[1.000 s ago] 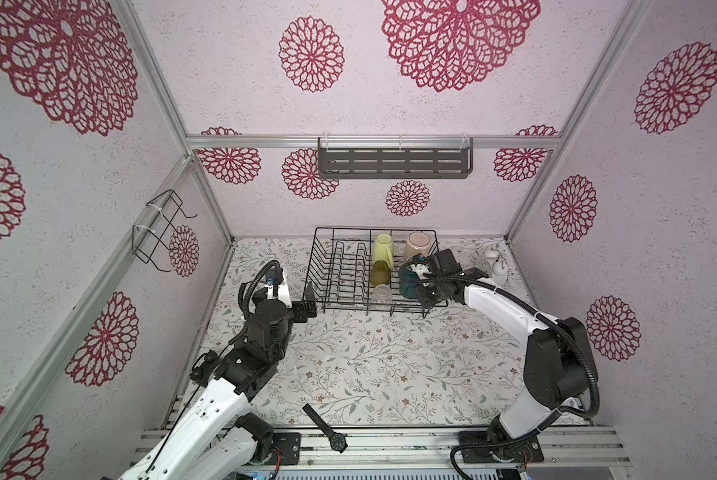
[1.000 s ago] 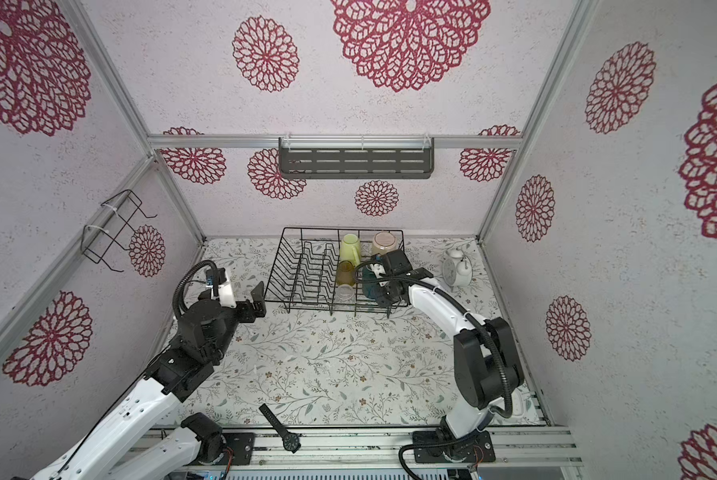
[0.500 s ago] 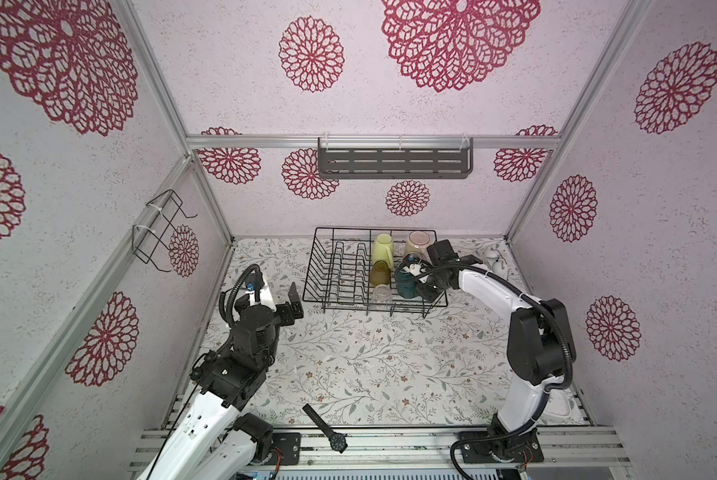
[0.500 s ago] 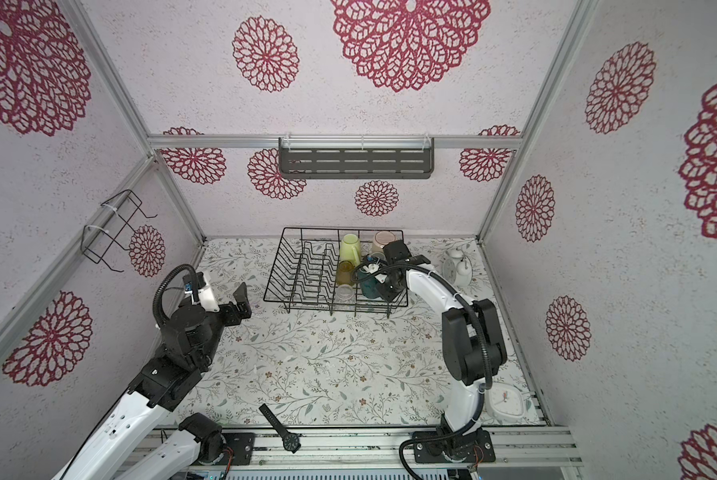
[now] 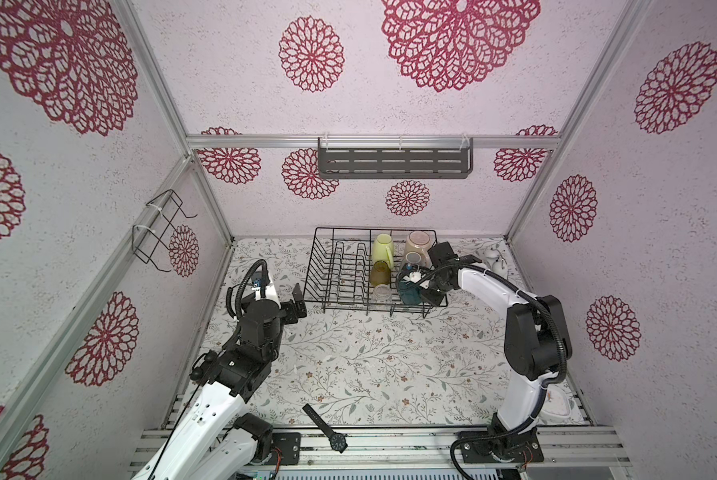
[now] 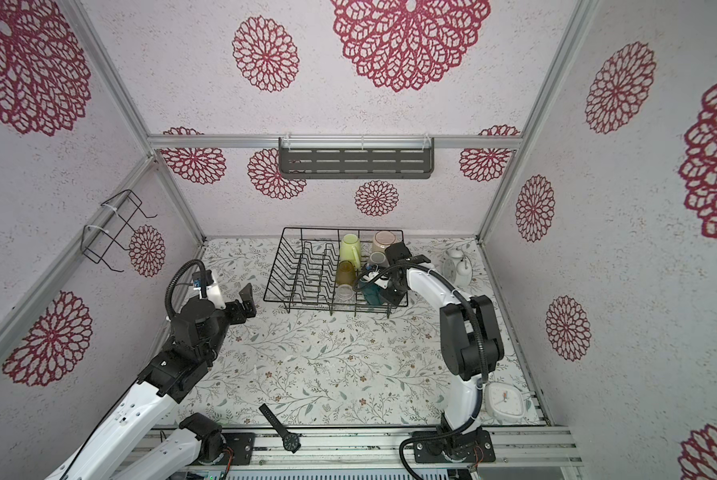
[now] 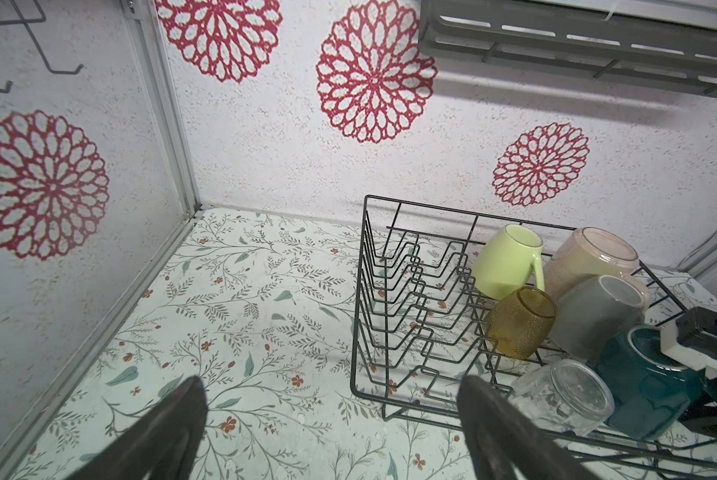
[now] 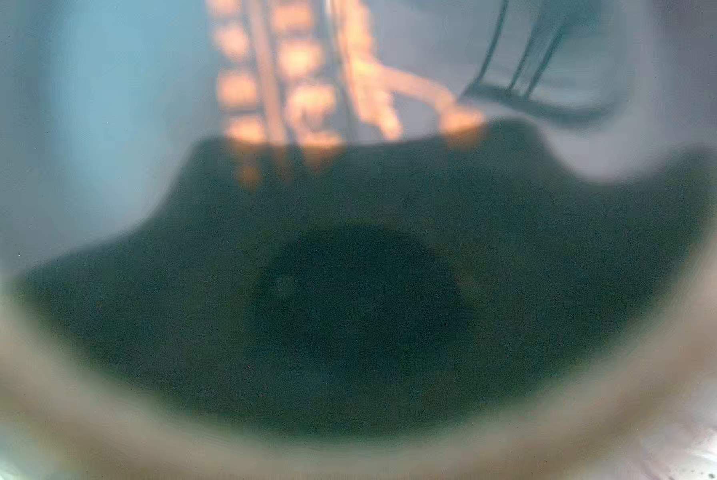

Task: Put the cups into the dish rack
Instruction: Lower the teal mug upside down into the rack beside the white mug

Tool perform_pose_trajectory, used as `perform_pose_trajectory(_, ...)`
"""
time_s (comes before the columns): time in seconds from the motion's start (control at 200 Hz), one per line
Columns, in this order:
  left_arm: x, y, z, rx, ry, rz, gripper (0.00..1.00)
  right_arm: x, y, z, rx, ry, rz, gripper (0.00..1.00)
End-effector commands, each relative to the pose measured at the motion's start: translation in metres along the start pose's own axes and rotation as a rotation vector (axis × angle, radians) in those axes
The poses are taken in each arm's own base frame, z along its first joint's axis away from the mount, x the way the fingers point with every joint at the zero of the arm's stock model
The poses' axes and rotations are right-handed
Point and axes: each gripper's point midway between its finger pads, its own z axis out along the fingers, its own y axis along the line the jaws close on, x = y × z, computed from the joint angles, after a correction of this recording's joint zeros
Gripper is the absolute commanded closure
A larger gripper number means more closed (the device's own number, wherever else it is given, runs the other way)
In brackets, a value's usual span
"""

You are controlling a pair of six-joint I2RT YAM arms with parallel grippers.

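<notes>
left fingers (image 7: 169,428) spread, empty, black wire dish rack (image 7: 361,291) just ahead | right fingers (image 5: 433,298) pinching dark teal ceramic mug (image 7: 647,386), inside rack | five other cups (image 7: 506,262) loaded beside them | left to do, by judgement: release mug

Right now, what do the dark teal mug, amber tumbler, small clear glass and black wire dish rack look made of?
The dark teal mug looks like glazed ceramic: opaque, with a glossy sheen. The amber tumbler looks like tinted glass: translucent, pebbled surface. The small clear glass is glass, possibly plastic: see-through, thick base. The black wire dish rack is thin metal rod, likely coated: matt black.
</notes>
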Motion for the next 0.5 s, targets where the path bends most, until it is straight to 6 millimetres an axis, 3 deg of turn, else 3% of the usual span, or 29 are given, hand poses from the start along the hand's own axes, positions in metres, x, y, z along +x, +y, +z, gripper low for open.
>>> perform_pose_trajectory(0.0, -0.007, -0.001, 0.001, 0.007, -0.029, -0.034, 0.03, -0.014, -0.014, -0.008, 0.026, -0.070, -0.030, 0.97)
perform_pose_trajectory(0.35, -0.008, 0.003, -0.002, -0.002, -0.038, -0.061, 0.03, -0.008, -0.012, 0.009, -0.023, -0.058, -0.052, 0.86)
perform_pose_trajectory(0.495, -0.007, 0.005, -0.001, -0.010, -0.051, -0.058, 0.03, -0.007, -0.002, 0.014, -0.080, -0.060, -0.076, 0.84)
